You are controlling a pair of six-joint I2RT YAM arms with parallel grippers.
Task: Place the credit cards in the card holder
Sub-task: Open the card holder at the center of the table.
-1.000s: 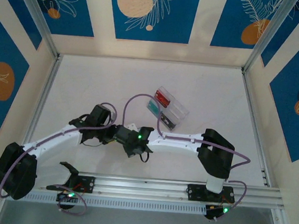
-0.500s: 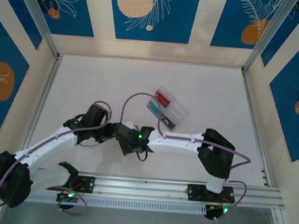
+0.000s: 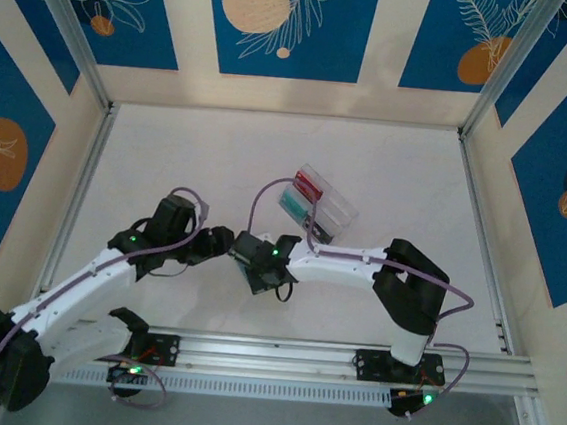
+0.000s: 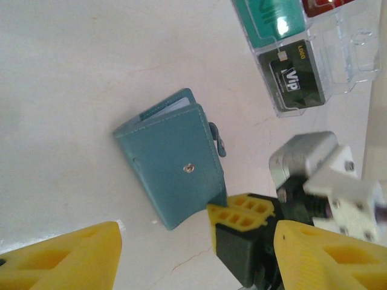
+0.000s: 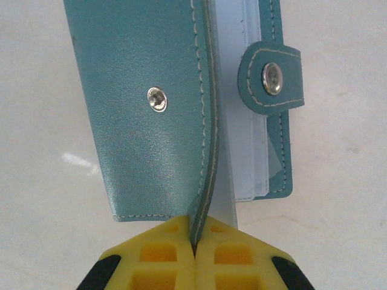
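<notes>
The card holder (image 4: 172, 157), a teal folding wallet with a round snap stud, lies on the white table. My right gripper (image 5: 195, 244) is shut on the lower edge of its cover (image 5: 145, 109), lifting it off the clear sleeves (image 5: 248, 151) and the strap (image 5: 272, 78). In the left wrist view the right gripper (image 4: 239, 211) pinches the wallet's near corner. My left gripper (image 4: 196, 241) stands open just short of the wallet, holding nothing. The credit cards sit in a clear tray: a green one (image 4: 269, 18), a dark VIP one (image 4: 296, 75) and a red one (image 4: 323, 6).
The clear compartmented tray (image 3: 336, 210) stands behind and to the right of both grippers. From above, the left gripper (image 3: 223, 239) and right gripper (image 3: 245, 247) meet nose to nose near the table's middle. An aluminium rail (image 3: 280, 353) runs along the near edge.
The left arm has swung up and to the left, its gripper backing off slightly. The right wrist has shifted a little left, and its jaws have tightened slightly on the wallet cover.
</notes>
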